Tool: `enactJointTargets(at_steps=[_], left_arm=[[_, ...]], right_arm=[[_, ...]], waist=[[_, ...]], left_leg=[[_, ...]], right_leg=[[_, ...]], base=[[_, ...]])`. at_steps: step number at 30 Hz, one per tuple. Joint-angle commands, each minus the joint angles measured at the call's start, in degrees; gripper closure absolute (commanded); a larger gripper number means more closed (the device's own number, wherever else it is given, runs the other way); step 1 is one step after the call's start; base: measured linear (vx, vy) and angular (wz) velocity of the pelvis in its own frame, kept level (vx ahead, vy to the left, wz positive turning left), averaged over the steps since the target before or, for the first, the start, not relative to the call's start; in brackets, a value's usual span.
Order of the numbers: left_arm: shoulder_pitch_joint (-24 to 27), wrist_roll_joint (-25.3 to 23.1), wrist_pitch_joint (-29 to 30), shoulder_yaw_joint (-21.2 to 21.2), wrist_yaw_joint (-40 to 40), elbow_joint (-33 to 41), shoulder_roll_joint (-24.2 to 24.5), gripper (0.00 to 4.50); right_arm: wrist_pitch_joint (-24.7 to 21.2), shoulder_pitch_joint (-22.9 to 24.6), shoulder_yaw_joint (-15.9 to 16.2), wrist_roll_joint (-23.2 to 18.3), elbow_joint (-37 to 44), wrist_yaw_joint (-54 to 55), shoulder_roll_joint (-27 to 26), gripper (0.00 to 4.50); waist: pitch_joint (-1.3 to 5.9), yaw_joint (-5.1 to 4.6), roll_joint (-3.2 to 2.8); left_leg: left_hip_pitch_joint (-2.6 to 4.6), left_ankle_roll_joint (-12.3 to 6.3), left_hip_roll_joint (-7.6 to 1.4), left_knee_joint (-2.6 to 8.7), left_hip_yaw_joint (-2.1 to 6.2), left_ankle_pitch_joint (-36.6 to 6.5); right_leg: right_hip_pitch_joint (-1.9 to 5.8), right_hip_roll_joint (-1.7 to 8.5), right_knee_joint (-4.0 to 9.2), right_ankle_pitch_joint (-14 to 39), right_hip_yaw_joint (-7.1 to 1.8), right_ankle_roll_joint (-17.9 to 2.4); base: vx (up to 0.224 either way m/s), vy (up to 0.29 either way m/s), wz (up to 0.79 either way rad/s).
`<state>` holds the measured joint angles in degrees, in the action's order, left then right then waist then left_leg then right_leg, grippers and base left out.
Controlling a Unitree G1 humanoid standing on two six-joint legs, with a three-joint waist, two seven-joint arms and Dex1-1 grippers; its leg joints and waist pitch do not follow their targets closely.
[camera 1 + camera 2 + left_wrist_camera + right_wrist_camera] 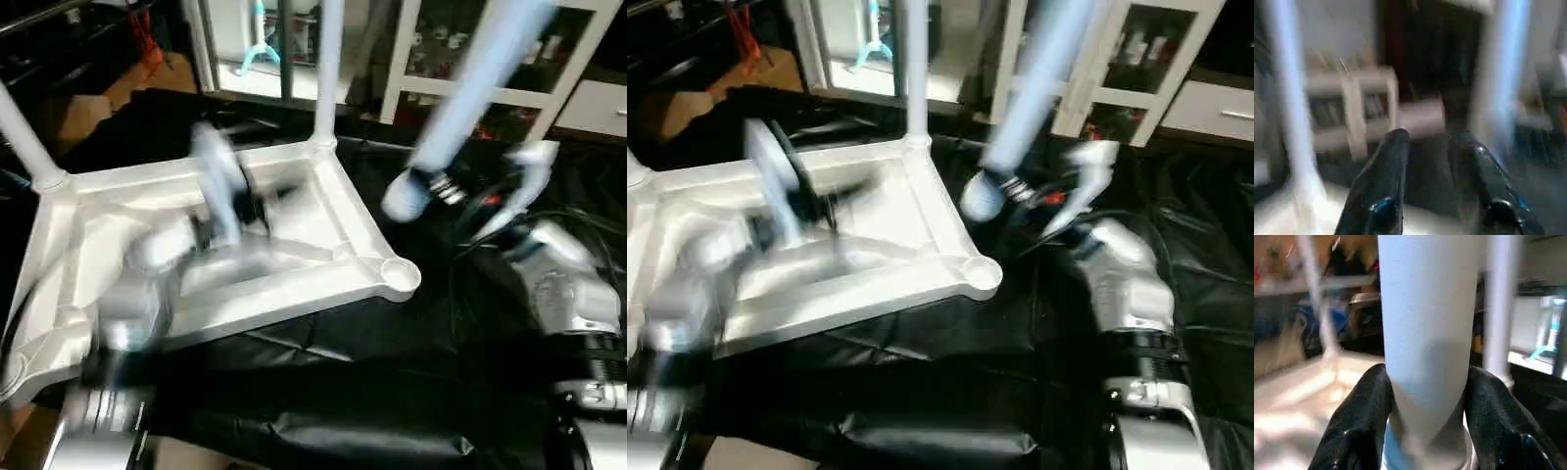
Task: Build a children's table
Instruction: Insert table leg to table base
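The white tabletop (323, 284) lies upside down on black cloth, its ribbed underside facing up. One white leg (328, 69) stands in the far right corner socket and another leg (22, 132) in the far left one. The near right socket (397, 272) is empty. My right gripper (1425, 382) is shut on a third leg (475, 83), which is tilted, its lower end hanging just right of the tabletop and above the cloth. My left gripper (1430, 142) hovers blurred over the middle of the tabletop, fingers apart with nothing between them.
Black cloth (343, 392) covers the work surface around the tabletop. White cabinets with glass doors (588, 98) stand behind. Black cables (588, 230) run beside my right forearm.
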<state>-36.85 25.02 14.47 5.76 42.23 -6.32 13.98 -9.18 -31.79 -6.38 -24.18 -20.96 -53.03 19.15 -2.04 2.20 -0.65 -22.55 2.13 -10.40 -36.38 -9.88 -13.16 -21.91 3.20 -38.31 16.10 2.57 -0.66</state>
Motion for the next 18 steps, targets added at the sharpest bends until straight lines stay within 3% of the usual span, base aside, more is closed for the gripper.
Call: enactJointTargets(at_steps=[1,5,7,8,11,14,18], left_arm=[[-2.46,3.07,1.81,0.07,-2.09,1.01,-1.6,2.66],[-6.61,4.3,4.26,-2.66,-1.23,1.79,-4.69,2.46],[-7.39,4.85,5.66,-3.32,-0.99,2.02,-5.84,2.3],[-7.53,4.93,5.91,-3.48,-0.96,2.02,-6.09,2.24],[-8.11,5.65,7.67,-3.77,-1.85,2.0,-7.78,1.88],[-9.04,6.07,9.35,-3.72,-4.27,1.06,-8.67,1.8],[-9.58,9.7,11.33,-2.36,-4.09,1.39,-9.27,1.39]], right_arm=[[0.78,0.01,2.21,2.45,2.41,0.36,0.35,2.64],[0.64,-0.34,5.37,6.44,3.23,3.07,0.15,2.64],[0.62,-0.65,6.09,7.98,3.26,4.16,0.06,2.64],[0.57,-0.76,6.19,8.2,3.23,4.41,0.01,2.64],[0.71,-1.15,7.29,9.93,3.4,5.47,0.06,2.64],[2.13,-1.23,9.31,12.4,3.97,5.68,0.68,2.65],[2.42,-1.49,10.62,13.68,3.99,5.23,1.35,2.65]], waist=[[4.08,0.4,0.04],[4.18,0.86,-0.52],[4.29,1.12,-0.31],[4.24,1.2,-0.64],[4.28,1.31,-0.66],[4.32,1.34,-0.6],[4.29,1.31,-0.67]], left_leg=[[1.29,-8.69,-2.71,2.73,0.95,10.23],[1.35,-8.66,-2.74,2.47,1.14,12.15],[1.18,-8.62,-2.64,2.36,1.09,12.63],[1.23,-8.42,-2.64,2.34,1.12,12.33],[1.16,-7.74,-2.58,2.37,1.16,11.69],[1.02,-7.83,-2.45,2.31,1.17,11.66],[1.08,-7.74,-2.49,2.28,1.18,10.87]], right_leg=[[3.95,4.46,2.51,-29.53,-2.51,-18.16],[3.82,4.33,2.23,-29.91,-2.5,-17.68],[3.97,4.37,2.18,-30.77,-2.54,-17.32],[3.83,4.33,2.3,-30.73,-2.54,-17.08],[4.08,4.26,2.21,-31.47,-2.53,-17.18],[4.21,4.23,2.15,-32.37,-2.53,-16.98],[4.14,4.23,2.22,-30.87,-2.55,-17.34]], base=[[0.0,0.0,0.0],[0.0,0.0,0.0],[0.0,0.0,0.0],[0.0,0.0,0.0],[0.0,0.0,0.0],[0.0,0.0,0.0],[0.0,0.0,0.0]])
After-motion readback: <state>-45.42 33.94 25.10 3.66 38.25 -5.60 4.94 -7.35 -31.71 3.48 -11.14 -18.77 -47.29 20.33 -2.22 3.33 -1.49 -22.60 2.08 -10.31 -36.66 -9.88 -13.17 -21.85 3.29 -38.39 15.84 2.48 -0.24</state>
